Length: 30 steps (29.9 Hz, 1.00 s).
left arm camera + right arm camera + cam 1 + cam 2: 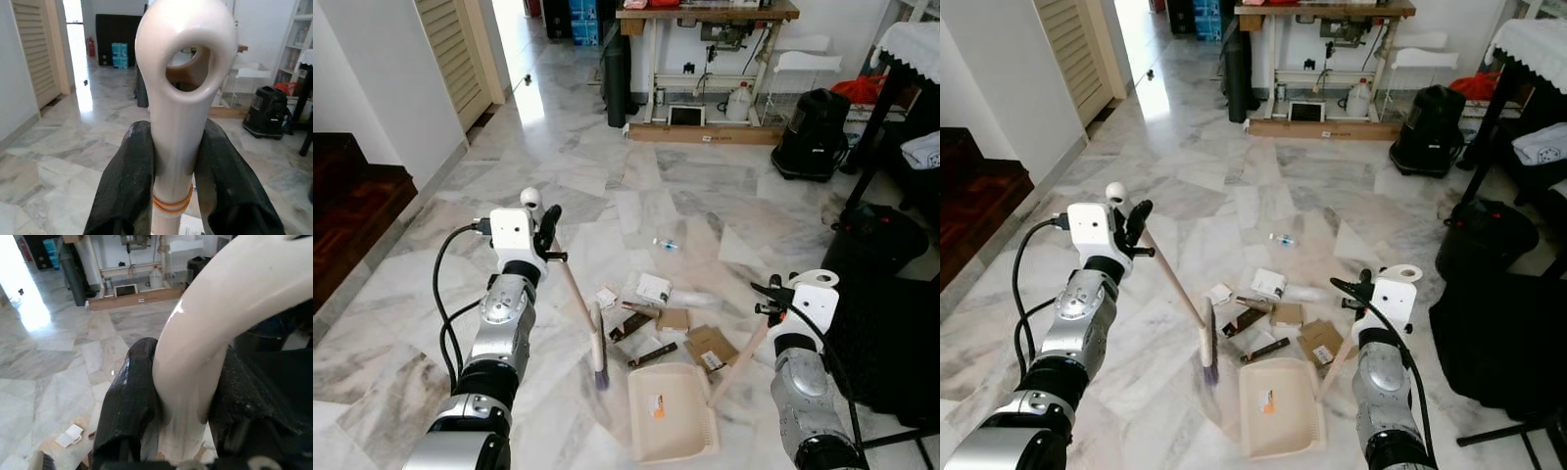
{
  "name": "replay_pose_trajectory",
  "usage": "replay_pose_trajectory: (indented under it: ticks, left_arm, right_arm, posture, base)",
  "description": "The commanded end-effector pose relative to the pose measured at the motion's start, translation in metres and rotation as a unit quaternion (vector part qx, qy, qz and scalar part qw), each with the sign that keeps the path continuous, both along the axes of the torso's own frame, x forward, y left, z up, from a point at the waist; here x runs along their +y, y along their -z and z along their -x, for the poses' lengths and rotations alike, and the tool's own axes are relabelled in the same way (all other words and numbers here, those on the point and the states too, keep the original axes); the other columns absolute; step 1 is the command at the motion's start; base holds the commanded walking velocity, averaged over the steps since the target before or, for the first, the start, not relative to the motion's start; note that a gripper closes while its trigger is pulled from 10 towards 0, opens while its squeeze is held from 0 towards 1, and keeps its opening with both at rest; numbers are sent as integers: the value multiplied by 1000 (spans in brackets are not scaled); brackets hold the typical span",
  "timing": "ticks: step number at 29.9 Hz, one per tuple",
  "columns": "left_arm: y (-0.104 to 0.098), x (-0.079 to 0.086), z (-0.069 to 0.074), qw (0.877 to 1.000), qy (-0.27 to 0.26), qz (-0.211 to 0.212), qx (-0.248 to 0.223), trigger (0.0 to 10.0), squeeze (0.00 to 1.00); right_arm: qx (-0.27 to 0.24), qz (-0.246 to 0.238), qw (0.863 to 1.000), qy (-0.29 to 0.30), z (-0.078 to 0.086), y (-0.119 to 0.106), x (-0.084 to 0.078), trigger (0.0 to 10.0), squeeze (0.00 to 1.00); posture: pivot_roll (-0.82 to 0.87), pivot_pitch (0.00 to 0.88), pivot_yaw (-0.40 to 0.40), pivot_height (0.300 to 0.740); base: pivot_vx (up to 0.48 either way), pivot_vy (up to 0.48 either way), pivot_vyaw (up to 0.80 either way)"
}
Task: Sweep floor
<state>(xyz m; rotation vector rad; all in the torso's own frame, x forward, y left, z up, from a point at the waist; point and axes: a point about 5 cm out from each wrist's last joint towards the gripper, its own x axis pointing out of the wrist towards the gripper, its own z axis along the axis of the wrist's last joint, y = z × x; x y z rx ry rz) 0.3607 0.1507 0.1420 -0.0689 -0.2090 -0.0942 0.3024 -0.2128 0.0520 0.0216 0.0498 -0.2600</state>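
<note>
My left gripper [548, 233] is raised over the marble floor [460, 313], its two black fingers [128, 181] pinching the cream handle of the broom [578, 299] just below the ring-shaped end with the hole in it. From there the handle slants down toward the middle of the floor, and the brush head [599, 364] rests on the marble just beside the far left corner of the dustpan [671, 411].

My right gripper [775, 296] pinches the top of the dustpan's long cream handle [739, 364], its fingers [128, 401] pressed against either side of the curved grip. The handle leans down to the cream pan, which lies flat on the floor between my two arms, with its open mouth to the left.

The litter [651, 318] lies in a loose cluster just beyond the pan and the brush: white paper boxes, brown cardboard pieces and a few dark strips. A small clear plastic piece [668, 244] lies on its own farther out.

Against the far wall stands a bench [705, 15] with a white jug [738, 101] under it, and a black vacuum cleaner [815, 135] sits to its right.
</note>
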Motion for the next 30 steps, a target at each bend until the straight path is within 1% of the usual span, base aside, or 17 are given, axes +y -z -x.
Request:
replay_pose_trajectory:
  ticks: [1, 4, 13, 19, 21, 30]
  left_arm:
    - [-13, 4, -1, 1000, -3, 0, -26, 10000, 0]
    - [-12, 4, -1, 1000, -1, -1, -25, 10000, 0]
    - [-12, 2, -1, 1000, 4, -3, -23, 10000, 0]
    - [-13, 2, -2, 1000, 5, -5, -22, 10000, 0]
    - [-11, 1, -1, 1000, 10, -10, -21, 10000, 0]
    - [-11, -1, 0, 1000, 23, -8, -20, 10000, 0]
  right_arm:
    - [-19, -3, 1000, -4, -5, -8, 3, 10000, 0]
    - [-19, -7, 1000, -6, -5, -8, 4, 10000, 0]
    - [-24, -4, 1000, -8, -5, -8, 7, 10000, 0]
    - [-19, -14, 1000, -5, -5, -7, 8, 10000, 0]
    - [-16, -25, 1000, -3, -5, -5, 8, 10000, 0]
    - [-12, -20, 1000, -1, -5, -5, 7, 10000, 0]
  posture:
    - [-141, 0, 60, 740]
    - [-141, 0, 61, 740]
    - [-138, 0, 65, 740]
    - [-137, 0, 68, 740]
    - [-137, 0, 68, 740]
    - [-136, 0, 67, 740]
  base:
    - [0, 368, 0]
    - [0, 368, -800]
    - [0, 362, 0]
    - [0, 351, 0]
    - [0, 0, -728]
    - [0, 0, -794]
